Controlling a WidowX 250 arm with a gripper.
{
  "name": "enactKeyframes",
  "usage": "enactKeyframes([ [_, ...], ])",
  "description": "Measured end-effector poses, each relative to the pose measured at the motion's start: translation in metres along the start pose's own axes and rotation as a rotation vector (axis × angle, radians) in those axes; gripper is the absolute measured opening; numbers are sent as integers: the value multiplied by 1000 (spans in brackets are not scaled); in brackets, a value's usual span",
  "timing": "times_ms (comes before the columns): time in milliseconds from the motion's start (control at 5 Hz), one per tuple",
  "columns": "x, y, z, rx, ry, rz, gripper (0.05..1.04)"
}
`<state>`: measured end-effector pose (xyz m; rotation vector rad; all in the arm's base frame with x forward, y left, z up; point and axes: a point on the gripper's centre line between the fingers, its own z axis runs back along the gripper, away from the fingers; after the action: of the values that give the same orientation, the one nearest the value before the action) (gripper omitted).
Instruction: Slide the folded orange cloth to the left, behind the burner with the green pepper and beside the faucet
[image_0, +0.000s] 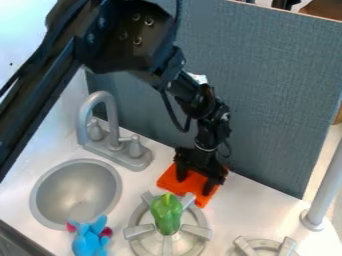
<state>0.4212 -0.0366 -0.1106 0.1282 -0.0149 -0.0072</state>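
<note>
Grey fabric-like panel (267, 100) stands behind a white counter (257, 212). At left, a round metal sink (70, 187) sits below a grey faucet (113, 125), with a blue soft toy (91, 240) at the sink's lower edge. Lower centre, a green pepper (166, 215) stands upright on a grey burner (195, 231). Just above it in the frame, right beside that burner, lies an orange cloth (175, 183); the black gripper (194, 184) hangs over it, fingers spread apart, orange showing between them.

The cloth looks light, limp and hard to break (towelling, perhaps), likely to fold rather than slip. A raised fold near its middle would give the best hold, pinched from both sides; a flat corner would be harder to catch. Farther right are a second burner (267, 245) and a pale post (325, 185). No brand, label or writing can be read.
</note>
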Motion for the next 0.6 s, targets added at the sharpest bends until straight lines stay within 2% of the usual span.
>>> enactKeyframes([
  [400,-5,27,-2,14,22,75,1001],
  [600,-3,25,9,-16,16,40,1001],
])
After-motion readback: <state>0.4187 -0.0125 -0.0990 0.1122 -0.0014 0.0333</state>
